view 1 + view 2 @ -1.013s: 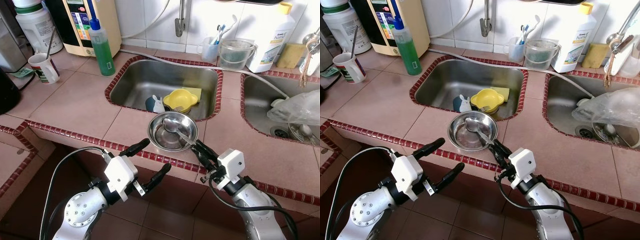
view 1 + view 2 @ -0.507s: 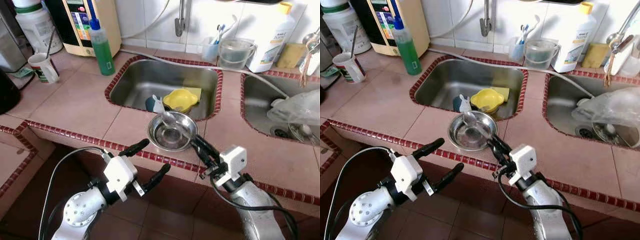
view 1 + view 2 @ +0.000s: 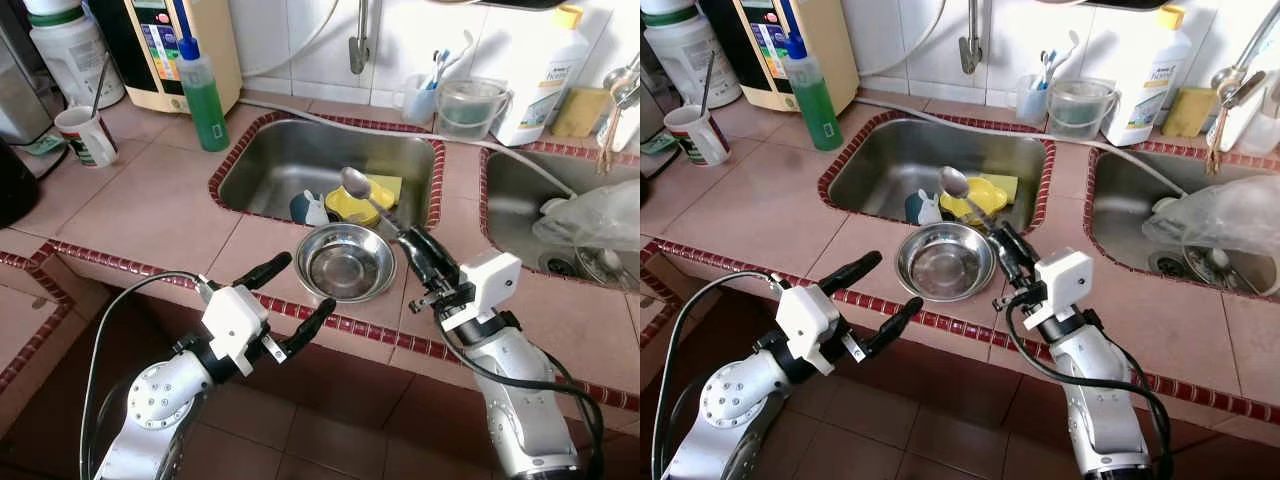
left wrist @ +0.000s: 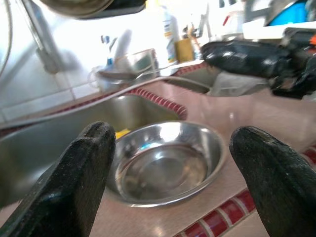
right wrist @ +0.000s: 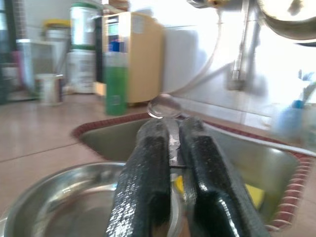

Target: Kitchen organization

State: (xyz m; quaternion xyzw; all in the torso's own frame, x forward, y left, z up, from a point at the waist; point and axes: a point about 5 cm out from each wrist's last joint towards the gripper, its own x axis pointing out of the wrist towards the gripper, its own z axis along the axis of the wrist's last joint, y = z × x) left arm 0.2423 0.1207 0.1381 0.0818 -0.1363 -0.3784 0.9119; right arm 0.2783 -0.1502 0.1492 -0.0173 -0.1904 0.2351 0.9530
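Observation:
A steel bowl (image 3: pixel 345 263) sits on the pink tiled counter just in front of the left sink (image 3: pixel 290 160). My right gripper (image 3: pixel 412 243) is shut on a metal spoon (image 3: pixel 362 190), which it holds lifted above the bowl's far right rim, the spoon's bowl end pointing toward the sink. The spoon (image 5: pixel 165 106) sticks out between the closed fingers (image 5: pixel 148 168) in the right wrist view. My left gripper (image 3: pixel 295 305) is open, low in front of the counter edge and left of the bowl (image 4: pixel 165 165).
The left sink holds a yellow bowl (image 3: pixel 352 203) and a small dark cup (image 3: pixel 305 207). A green soap bottle (image 3: pixel 203 92), a mug (image 3: pixel 85 135) and a water dispenser (image 3: pixel 180 45) stand at the back left. A second sink (image 3: pixel 560 215) with a plastic bag lies right.
My right gripper has lifted the spoon out of the steel bowl and raised it toward the sink. The left gripper has stayed open in front of the counter.

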